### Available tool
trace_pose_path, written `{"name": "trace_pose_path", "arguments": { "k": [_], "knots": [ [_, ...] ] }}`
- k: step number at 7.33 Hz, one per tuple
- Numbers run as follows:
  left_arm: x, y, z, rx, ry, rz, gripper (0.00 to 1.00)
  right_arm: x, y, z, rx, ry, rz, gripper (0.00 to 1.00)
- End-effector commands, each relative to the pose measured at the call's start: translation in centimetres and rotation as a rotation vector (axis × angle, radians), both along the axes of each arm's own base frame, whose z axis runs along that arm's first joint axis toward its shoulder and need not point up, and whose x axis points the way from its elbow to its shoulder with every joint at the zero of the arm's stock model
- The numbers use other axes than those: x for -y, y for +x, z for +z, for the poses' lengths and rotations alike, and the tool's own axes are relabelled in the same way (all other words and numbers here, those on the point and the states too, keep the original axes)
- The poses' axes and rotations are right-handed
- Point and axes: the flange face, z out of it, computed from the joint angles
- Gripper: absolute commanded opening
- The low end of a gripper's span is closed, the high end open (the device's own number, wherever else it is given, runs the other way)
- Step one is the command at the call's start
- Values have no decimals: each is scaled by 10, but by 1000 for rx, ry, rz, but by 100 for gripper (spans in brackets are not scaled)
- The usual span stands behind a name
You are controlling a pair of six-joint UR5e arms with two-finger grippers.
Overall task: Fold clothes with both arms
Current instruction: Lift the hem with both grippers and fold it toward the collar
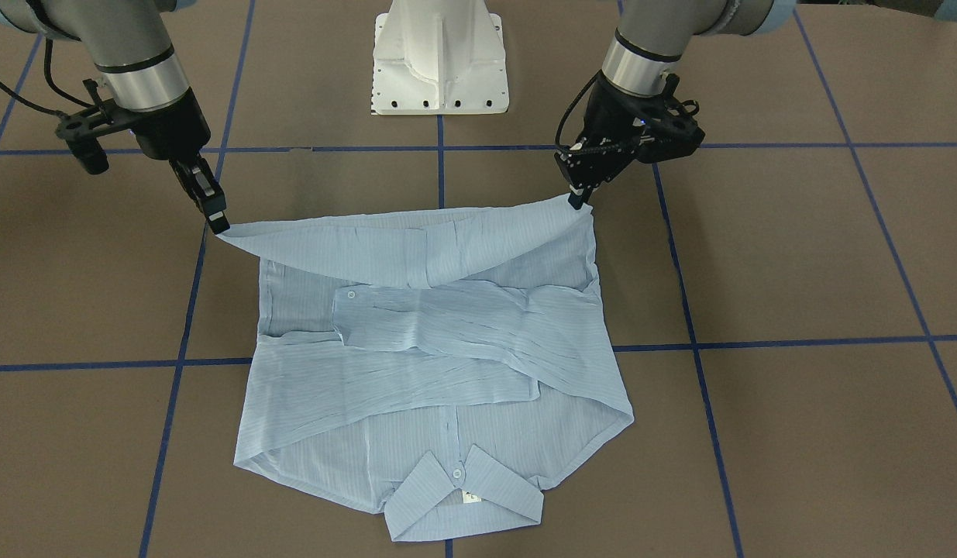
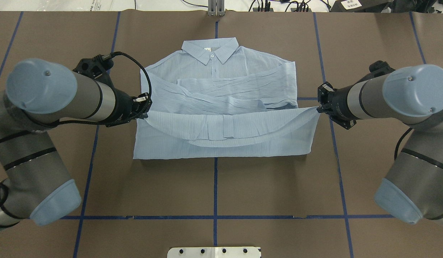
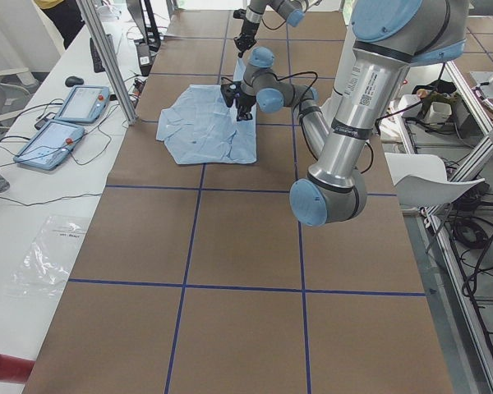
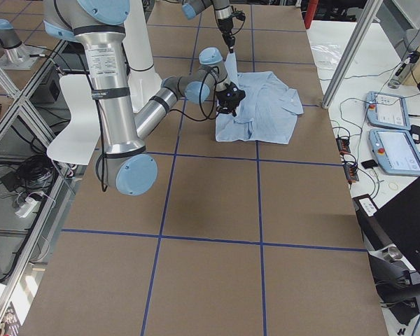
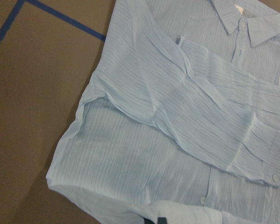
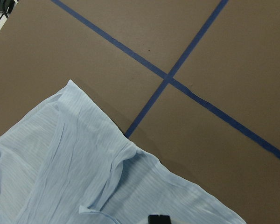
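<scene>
The pale blue striped shirt lies on the brown table, buttoned front up. Its collar points away from the robot and both sleeves are folded across the chest. The hem nearest the robot is lifted off the table and sags between the two grippers. My left gripper is shut on one hem corner. My right gripper is shut on the other corner. Each wrist view looks down on the shirt, with a black fingertip at its lower edge.
The white pedestal base stands behind the shirt on the robot's side. Blue tape lines cross the brown table. A side table with two teach pendants and a metal post runs along the far edge.
</scene>
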Motion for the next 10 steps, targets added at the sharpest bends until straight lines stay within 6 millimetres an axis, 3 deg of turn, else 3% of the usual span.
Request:
{"name": "trace_pose_path", "arguments": {
  "k": [1,3,4,5,6,7,8,10],
  "knots": [
    [62,17,30,17,47,-25,0,48,-21,7,-55,19,0,0],
    [85,31,62,-25,104,-32,0,102,-48,6,-92,6,20,0],
    [95,25,65,2,148,-18,0,124,-61,12,-126,6,7,0],
    [104,29,78,27,139,-18,0,147,-61,18,-157,4,9,0],
    [119,45,92,23,145,-19,0,162,-71,26,-183,-11,6,0],
    [131,56,123,16,153,-21,0,182,-83,31,-201,-26,14,0],
    [135,60,138,19,155,-26,0,197,-92,41,-208,-25,24,0],
    [146,65,146,44,144,-43,0,219,-94,56,-224,-43,40,0]
  ]
}}
